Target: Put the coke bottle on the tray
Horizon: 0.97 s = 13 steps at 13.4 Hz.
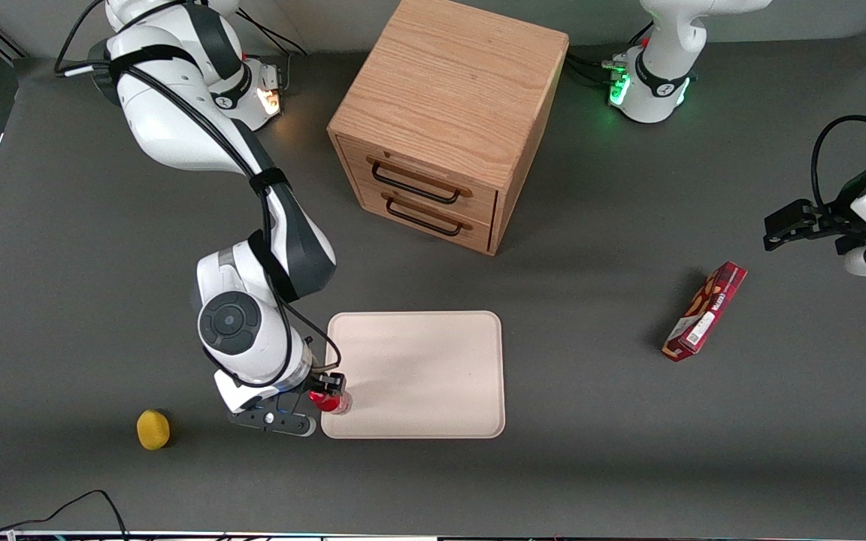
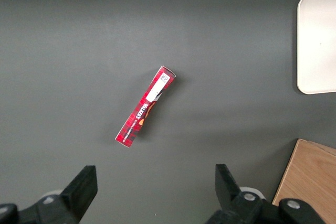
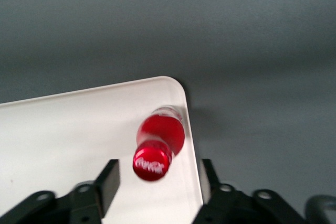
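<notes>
Yellow round thing (image 1: 153,429) sits on the desk (image 1: 65,300), well out from the jaws on their outer flank, untouched, not part of this job.

Next along, the gripper (image 1: 325,398): low over the tray's corner nearest the working arm and the front cam. In the wrist cam the gripper (image 3: 157,179) has its jaws spread wide, w/ clear daylight on both flanks of the coke bottle (image 3: 157,145). So nothing's being held.

Coke bottle (image 1: 331,401) stands betw. the jaws, upright or near enough, cap up. It looks to rest on the tray (image 3: 63,135) just inside the rim at that rounded corner, v. close to the edge. Contact w/ the tray surface can't be seen outright, but the base reads as sitting inside the rim.

Tray (image 1: 433,376) stretches away from the jaws toward the parked arm's end, otherwise bare.

Farther from the front cam than the jaws: wooden drawer cabinet (image 1: 448,120), both drawers shut. Well off toward the parked arm's end: red snack box (image 1: 705,310), also clear in the left wrist cam (image 2: 146,106), lying on the desk.

Progress call: placement looks basically done, bottle on tray, jaws let go. Left to do, as I judge it: lift straight up w/o clipping the cap, since the bottle's so near the rim a nudge could tip it off.
</notes>
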Tool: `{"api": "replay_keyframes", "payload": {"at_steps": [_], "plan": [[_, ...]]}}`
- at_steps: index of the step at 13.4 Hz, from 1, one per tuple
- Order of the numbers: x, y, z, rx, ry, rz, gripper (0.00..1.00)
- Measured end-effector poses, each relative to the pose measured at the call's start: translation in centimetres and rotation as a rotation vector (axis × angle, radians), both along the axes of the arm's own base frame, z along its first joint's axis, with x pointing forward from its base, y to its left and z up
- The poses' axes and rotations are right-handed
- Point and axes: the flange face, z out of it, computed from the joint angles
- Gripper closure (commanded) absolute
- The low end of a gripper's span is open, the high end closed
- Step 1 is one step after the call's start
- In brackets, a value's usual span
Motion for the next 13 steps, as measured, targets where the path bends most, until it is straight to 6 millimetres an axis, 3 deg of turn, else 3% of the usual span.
{"api": "replay_keyframes", "payload": {"at_steps": [1,3,5,7,11,13], "plan": [[-0.5,-0.4,1.3,-0.013,0.027,-0.005,0.00],[-2.5,-2.1,6.3,-0.031,0.071,-0.011,0.00],[-6.3,-5.6,12.8,-0.035,0.091,0.009,0.00],[-11.1,-10.4,17.6,-0.034,0.109,0.056,0.00],[-20.0,-22.4,22.2,0.005,0.115,0.106,0.00],[-22.0,-24.7,23.4,0.014,0.097,0.096,0.00]]}}
